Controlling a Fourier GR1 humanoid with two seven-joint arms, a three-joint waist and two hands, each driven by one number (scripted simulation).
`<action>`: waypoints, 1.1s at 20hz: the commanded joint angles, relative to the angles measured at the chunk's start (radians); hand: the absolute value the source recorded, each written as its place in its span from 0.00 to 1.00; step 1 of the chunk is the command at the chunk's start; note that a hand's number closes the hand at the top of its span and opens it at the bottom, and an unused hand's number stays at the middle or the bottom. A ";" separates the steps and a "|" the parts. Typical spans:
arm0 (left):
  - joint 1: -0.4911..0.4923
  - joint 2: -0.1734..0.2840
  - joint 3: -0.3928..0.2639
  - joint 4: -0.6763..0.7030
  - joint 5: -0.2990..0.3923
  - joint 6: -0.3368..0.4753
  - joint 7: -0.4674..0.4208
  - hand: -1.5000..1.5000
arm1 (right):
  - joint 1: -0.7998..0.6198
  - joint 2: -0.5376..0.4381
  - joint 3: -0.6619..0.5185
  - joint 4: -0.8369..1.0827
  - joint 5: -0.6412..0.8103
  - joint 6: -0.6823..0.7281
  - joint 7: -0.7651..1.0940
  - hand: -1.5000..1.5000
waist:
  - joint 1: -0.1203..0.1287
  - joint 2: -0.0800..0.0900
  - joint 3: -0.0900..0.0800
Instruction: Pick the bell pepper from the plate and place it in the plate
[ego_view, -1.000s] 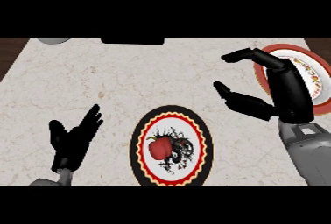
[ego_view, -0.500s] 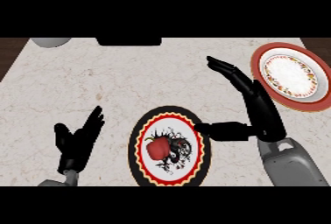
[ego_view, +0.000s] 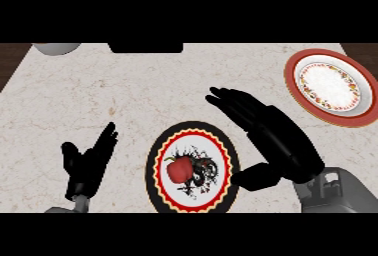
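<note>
Marble counter (ego_view: 111, 100) spreads pale and veined under everything. Next in size, the right hand (ego_view: 269, 135) hangs just beside the black-rimmed plate (ego_view: 159, 192), fingers straight and spread, thumb tucked low near the plate's right rim, holding nothing. That plate has a red scalloped ring and a dark pattern at its middle. A red-rimmed plate (ego_view: 354, 112) sits well apart at the upper right. The left hand (ego_view: 88, 162) rests open at lower left, fingers up. Smallest, the bell pepper (ego_view: 179, 170) lies glossy red, left of the patterned plate's middle.
</note>
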 joint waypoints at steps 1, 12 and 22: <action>-0.005 -0.017 -0.001 0.032 -0.013 0.010 0.011 0.50 | -0.044 0.048 0.116 -0.084 0.094 0.105 0.245 0.00 | 0.000 0.003 -0.004; 0.014 -0.037 0.020 -0.004 -0.039 -0.028 0.046 0.50 | -0.002 0.265 0.211 0.064 0.343 0.140 0.336 0.00 | 0.007 0.008 -0.002; -0.002 -0.040 0.086 -0.004 -0.052 -0.080 0.055 0.50 | 0.080 0.402 0.235 0.272 0.443 0.103 0.228 0.00 | 0.007 0.009 -0.001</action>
